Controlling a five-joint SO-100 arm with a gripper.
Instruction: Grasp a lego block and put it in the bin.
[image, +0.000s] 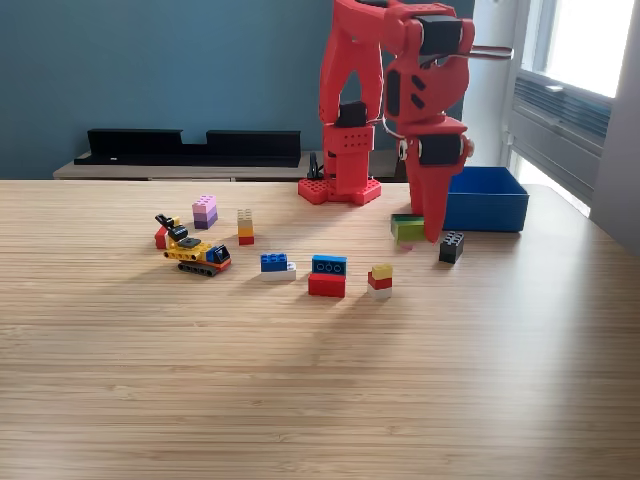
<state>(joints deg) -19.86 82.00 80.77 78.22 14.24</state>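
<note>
Wooden tabletop (320, 380): red gripper (432, 232) lowered onto green rectangular lego block (406, 229), near blue plastic bin (487, 212); jaw opening/hold cannot be determined.

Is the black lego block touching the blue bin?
Apart. In the exterior view, bare table shows between the black lego block and the blue bin.

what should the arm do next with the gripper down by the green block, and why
Probably lift the green block if it is already held, or else close on it and then lift. The gripper points down with its fingers right at that block, and the blue bin sits just behind. Whether the jaws already hold the block cannot be determined, so which of the two comes next depends on that.
</note>
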